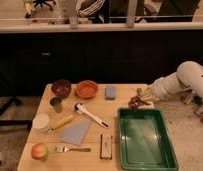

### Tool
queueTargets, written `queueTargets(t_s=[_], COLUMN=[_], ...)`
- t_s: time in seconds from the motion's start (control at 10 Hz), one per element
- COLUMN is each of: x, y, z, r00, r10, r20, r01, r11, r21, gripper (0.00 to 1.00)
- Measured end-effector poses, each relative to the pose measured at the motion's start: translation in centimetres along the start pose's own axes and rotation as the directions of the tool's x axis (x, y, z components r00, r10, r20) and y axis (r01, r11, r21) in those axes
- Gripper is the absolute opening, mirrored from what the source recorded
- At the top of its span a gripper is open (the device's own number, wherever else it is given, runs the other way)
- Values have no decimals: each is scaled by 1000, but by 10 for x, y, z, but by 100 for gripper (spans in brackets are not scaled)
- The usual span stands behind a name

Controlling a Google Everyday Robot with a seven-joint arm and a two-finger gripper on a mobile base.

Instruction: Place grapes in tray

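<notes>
The grapes [134, 103], a small dark reddish-purple bunch, hang from my closed gripper near the far rim of the tray. The green tray [145, 141] sits at the table's right front and nothing is in it. My gripper [144, 97] reaches in from the right on the white arm [180, 82]. It is well above the table, right at the grapes' right side. The gripper's tip holds the bunch.
A slim green vegetable [139, 91] lies behind the grapes. A dark bowl [61, 87], orange bowl [86, 89], blue sponge [110, 92], metal cup [56, 104], white brush [90, 114], grey sheet [75, 132], fork [73, 149] and apple [39, 151] fill the table's left side.
</notes>
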Motion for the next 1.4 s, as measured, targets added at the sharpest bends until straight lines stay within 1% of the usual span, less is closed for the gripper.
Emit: queueTargets(t_s=[0.4,0.7,1.0,1.4], x=[1,7,16,30], y=[16,27,37,48], z=[-4,-4,2,19], r00=[1000,999,998,995], r10=[-2,6,23,52], r20=[20,36,54,84], r01=[2,-6,-21,-46], r11=[1000,1000,999,996], r21=[-9,-18,-31,-72], gripper=[0,0,0,0])
